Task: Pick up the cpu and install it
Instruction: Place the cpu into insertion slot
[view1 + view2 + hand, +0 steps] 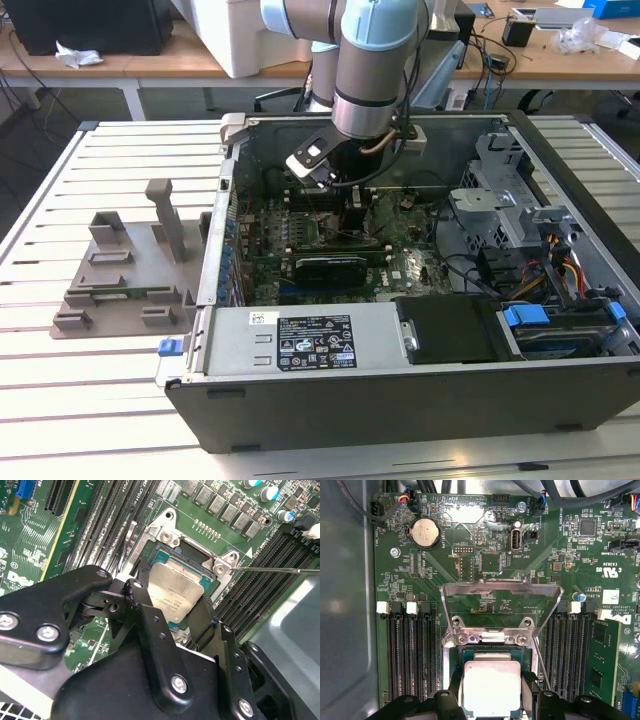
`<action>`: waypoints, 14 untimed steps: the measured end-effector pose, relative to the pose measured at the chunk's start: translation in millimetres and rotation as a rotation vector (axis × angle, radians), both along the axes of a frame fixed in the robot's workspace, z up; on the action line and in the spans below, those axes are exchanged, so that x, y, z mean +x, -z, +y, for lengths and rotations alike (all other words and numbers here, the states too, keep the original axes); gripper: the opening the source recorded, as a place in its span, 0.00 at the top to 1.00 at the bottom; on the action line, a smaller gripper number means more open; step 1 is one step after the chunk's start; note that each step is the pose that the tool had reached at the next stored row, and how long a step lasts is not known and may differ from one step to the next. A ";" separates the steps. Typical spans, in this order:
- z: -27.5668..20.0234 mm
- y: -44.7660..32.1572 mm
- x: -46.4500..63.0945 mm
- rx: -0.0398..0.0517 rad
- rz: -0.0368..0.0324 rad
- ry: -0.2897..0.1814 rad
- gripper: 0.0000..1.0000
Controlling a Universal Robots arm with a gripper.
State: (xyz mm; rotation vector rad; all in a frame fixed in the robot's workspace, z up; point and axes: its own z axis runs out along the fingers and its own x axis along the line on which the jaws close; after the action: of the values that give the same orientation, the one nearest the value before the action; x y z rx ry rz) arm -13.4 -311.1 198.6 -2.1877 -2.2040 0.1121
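My end effector (493, 681) is clamped on the cpu (492, 692) over the socket (175, 550), at 12 o'clock from the card (330, 268). Seating step, I judge; it needs square alignment.

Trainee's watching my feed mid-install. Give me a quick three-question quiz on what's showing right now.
1. True or false: the metal load plate is shut over the cpu.
2. What is the gripper shut on? A a screwdriver; B the cpu; C a cable.
3. Fill in: the grey fixture tray lies outside the computer case, on the exterior view's ____.
Key: 1 false, it stands open; 2 B; 3 left.
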 end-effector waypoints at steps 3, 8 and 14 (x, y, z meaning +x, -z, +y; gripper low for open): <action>0.0 0.1 0.0 0.0000 0.0000 0.000 0.45; 0.0 0.2 0.0 0.0001 0.0000 0.000 0.38; 1.4 -11.0 -0.1 0.0001 0.0000 0.000 0.39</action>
State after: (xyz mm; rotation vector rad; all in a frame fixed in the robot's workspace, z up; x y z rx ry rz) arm -13.5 -309.7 209.6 -2.1875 -2.2041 0.1120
